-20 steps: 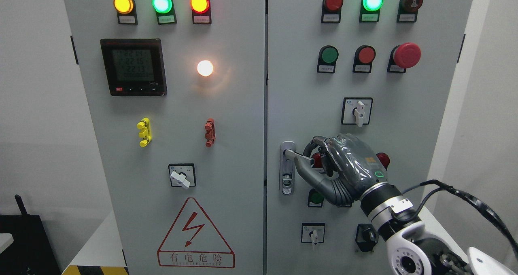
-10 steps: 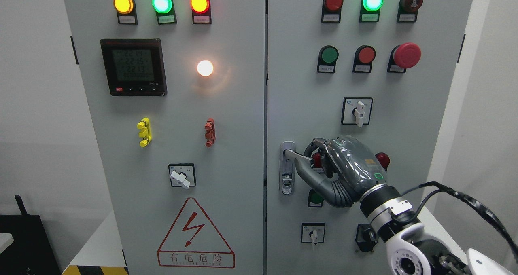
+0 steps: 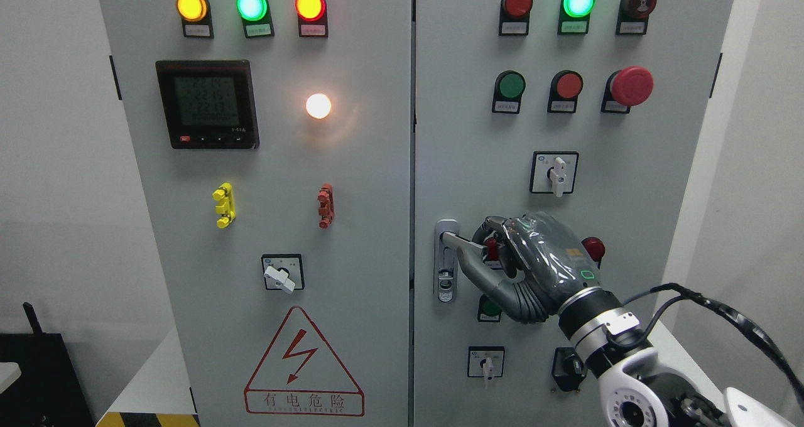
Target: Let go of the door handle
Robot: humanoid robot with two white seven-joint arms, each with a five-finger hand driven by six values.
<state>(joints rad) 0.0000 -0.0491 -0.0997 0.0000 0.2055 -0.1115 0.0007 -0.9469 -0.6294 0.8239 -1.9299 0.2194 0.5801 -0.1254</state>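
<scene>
**Door Handle: Grip Condition and Handling Properties**

The left door [image 3: 251, 226] lies well to the left of the robot hand and carries a meter, indicator lamps and a warning triangle [image 3: 303, 364]; none of these is involved. No left arm is visible.

The door handle [image 3: 463, 246] sits at the left edge of the right door [image 3: 565, 163], immediately left of the robot hand. Its mounting plate [image 3: 446, 270] stands vertical; the metal lever projects rightward and slightly downward from the upper end of the plate.

The right robot hand [image 3: 512, 257] enters from the lower right. Its fingers [image 3: 496, 226] are curled over the outer end of the lever, and the thumb [image 3: 483, 276] lies beneath it, so the lever is clasped between them.

Assessment: the lever appears rigid, smooth metal and pivot-mounted; it is probably slippery and may spring back once freed. The outer end gives the best leverage. For release, spread the fingers fully before withdrawing, avoiding the selector switch [image 3: 554, 172] above and the push buttons behind the palm.
</scene>
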